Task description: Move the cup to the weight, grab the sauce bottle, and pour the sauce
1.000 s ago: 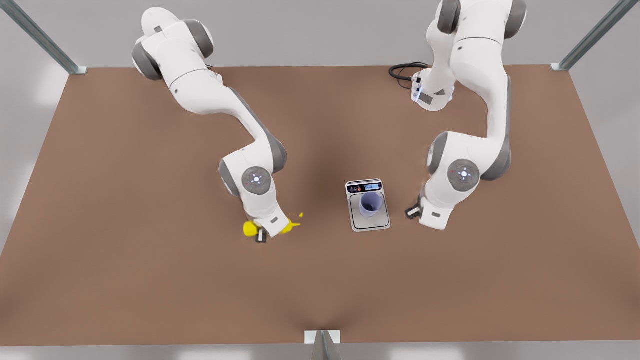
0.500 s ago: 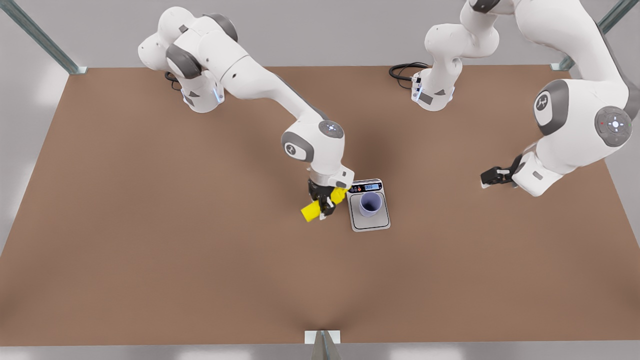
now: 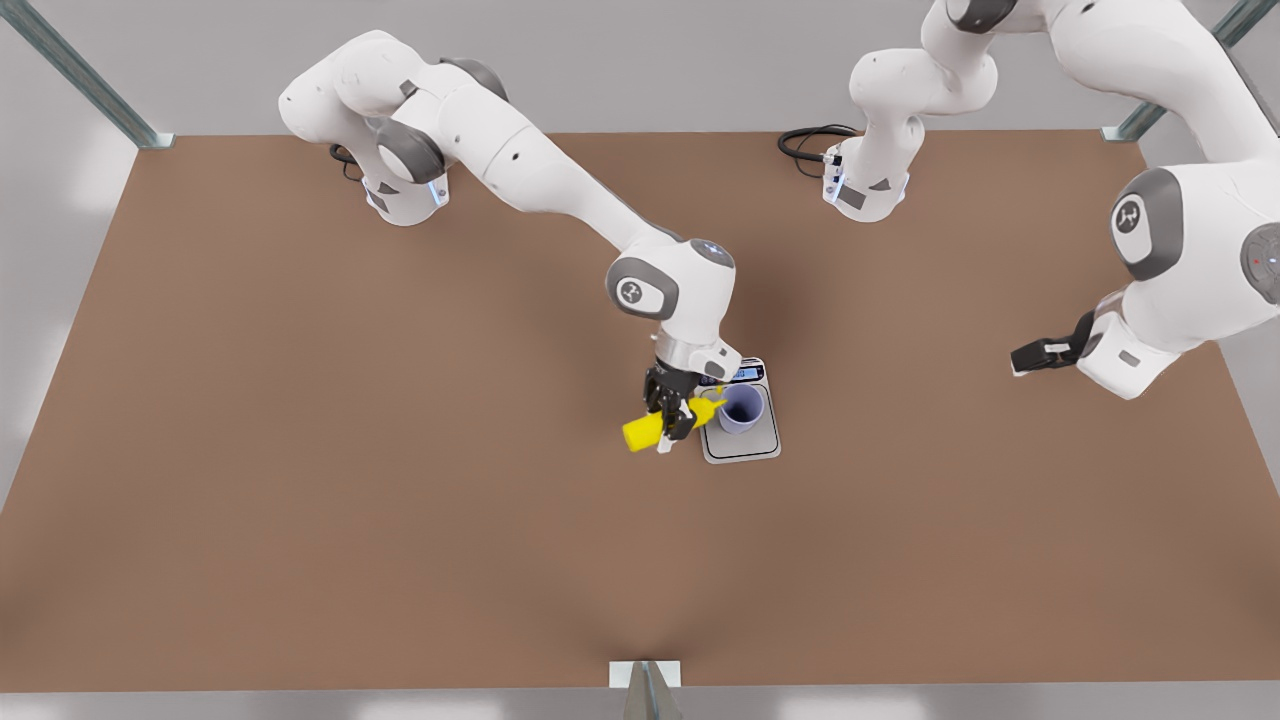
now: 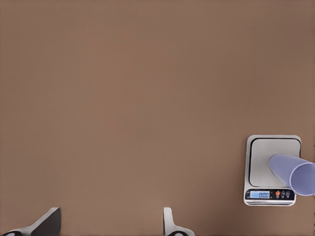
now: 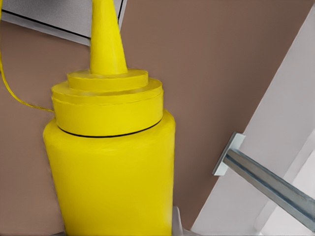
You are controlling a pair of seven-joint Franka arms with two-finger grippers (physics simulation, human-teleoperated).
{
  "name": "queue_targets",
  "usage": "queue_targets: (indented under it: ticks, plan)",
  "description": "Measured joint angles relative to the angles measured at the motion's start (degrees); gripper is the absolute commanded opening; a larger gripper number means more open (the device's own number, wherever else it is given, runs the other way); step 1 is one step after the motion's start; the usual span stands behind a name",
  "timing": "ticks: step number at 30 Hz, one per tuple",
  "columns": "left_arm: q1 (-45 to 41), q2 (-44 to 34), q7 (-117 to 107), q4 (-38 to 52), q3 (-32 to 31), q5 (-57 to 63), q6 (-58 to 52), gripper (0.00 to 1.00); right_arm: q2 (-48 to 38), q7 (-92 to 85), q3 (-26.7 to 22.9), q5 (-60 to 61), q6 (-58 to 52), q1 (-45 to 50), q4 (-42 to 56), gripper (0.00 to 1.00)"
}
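The right gripper is clamped on the sauce bottle, its dark fingers closed across the middle of the yellow body. The bottle is tipped over nearly level in that grip, base pointing away from the weight and the thin nozzle reaching over the near edge of the silver platform towards the cup. In the right wrist view the sauce bottle rises straight out of the gripper, its stepped cap and pointed nozzle aimed at a corner of the weight, and a thin yellow strand curves beside the cap.

The cup stands upright on the platform of the weight, just beyond the nozzle tip from the right gripper and open end up. Whether the nozzle touches the cup's rim cannot be told. The dark display strip lies at the end of the weight closest to the right arm's wrist, partly covered by it in the front view.

The left gripper waits well apart from all this, held above the brown table far out towards the front view's right. Its fingers stand apart with nothing between them. In the left wrist view the weight and the cup sit well off to one side of this gripper.
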Motion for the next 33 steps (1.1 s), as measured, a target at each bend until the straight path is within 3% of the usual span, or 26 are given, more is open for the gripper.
queue_targets:
  ticks: [6,33]
  plan:
    - [-2.47,1.79,-0.77,0.07,-0.73,-1.42,0.32,1.0,1.8,-7.02,-0.08,-5.86,0.35,0.41,1.93,0.56]
    - [-1.94,0.07,-0.66,0.88,-0.18,-1.65,0.67,1.0,5.35,-9.62,0.0,-7.64,1.97,1.63,6.11,0.56]
